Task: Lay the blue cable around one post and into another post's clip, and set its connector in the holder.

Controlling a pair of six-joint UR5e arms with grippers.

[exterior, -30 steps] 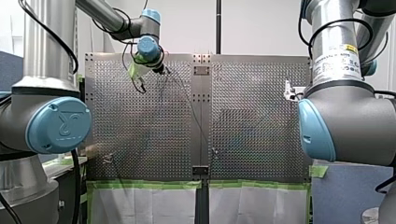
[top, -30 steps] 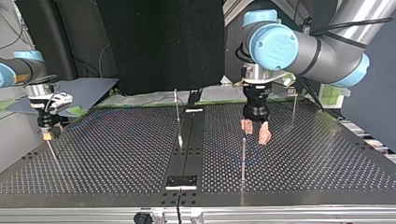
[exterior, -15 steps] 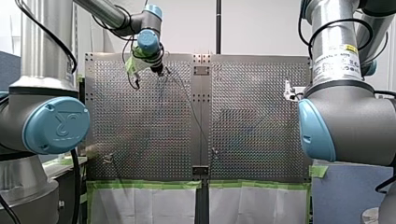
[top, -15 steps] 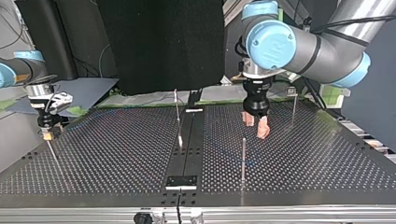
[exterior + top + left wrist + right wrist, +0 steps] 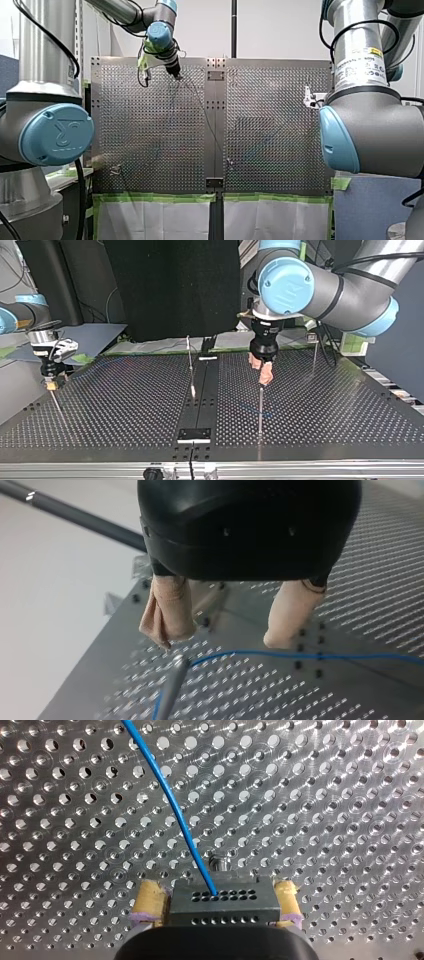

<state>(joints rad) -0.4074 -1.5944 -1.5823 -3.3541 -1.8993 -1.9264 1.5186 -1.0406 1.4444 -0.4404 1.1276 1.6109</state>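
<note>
The blue cable [image 5: 300, 656] lies on the perforated table under my left gripper [image 5: 225, 635], whose beige pads [image 5: 167, 612] stand apart with nothing between them. A thin post's tip [image 5: 176, 672] rises just ahead of it. In the top view my left gripper [image 5: 263, 371] hangs over that post [image 5: 260, 410]. The cable [image 5: 175, 805] runs into a dark connector [image 5: 222, 904], and my right gripper [image 5: 220, 907] is shut on it, a yellow pad on each side. The top view shows my right gripper [image 5: 50, 382] low at the table's left edge.
Two more thin posts stand at the back, one by the centre strip [image 5: 189, 357] and one at the right [image 5: 314, 357]. A black plate [image 5: 195, 434] sits on the centre strip near the front edge. In the front view my right arm's big joints [image 5: 370, 130] fill the right side.
My left gripper has moved toward the top view's left and turned, from beside the post to over its tip. The right arm has not moved.
</note>
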